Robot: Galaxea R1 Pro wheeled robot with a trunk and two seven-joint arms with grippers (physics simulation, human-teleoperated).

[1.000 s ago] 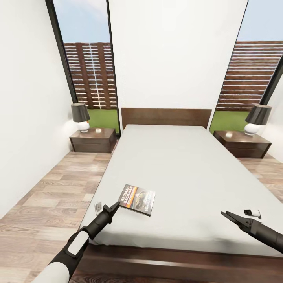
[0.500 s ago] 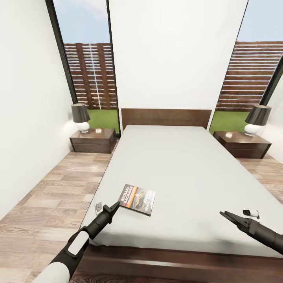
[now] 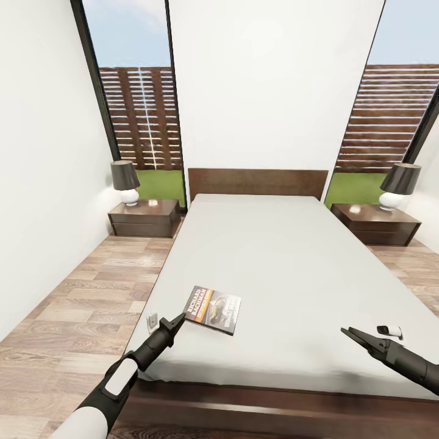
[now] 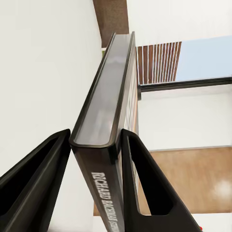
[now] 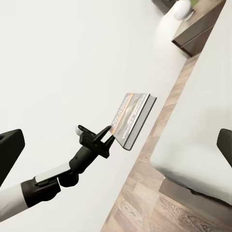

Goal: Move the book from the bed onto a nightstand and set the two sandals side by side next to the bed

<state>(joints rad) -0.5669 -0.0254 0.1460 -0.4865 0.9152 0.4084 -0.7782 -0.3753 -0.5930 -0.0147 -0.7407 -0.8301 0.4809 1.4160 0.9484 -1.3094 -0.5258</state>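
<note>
- Left gripper: at the near left part of the bed. Jaws clamped on the book, one finger on each cover at its corner; the left wrist view has the book's edge running up between the two dark fingers, and the right wrist view shows this gripper pinching the book.
- Book: held slightly off the mattress, tilted, cover up, dark band with white lettering toward the gripper; over the near left part of the mattress.
- Right gripper: over the near right part of the bed, touching nothing. Its fingertips sit at opposite edges of the right wrist view with a wide gap; jaws well apart.
- Bed: dark wooden frame and headboard, pale grey mattress, centre of the room.
- Left nightstand: beside the headboard, carrying a dark-shaded lamp.
- Right nightstand: opposite side, carrying a matching lamp.
- Small white object: part of the right gripper itself; kind not clear.
- Floor: light wood planks either side of the bed.
</note>
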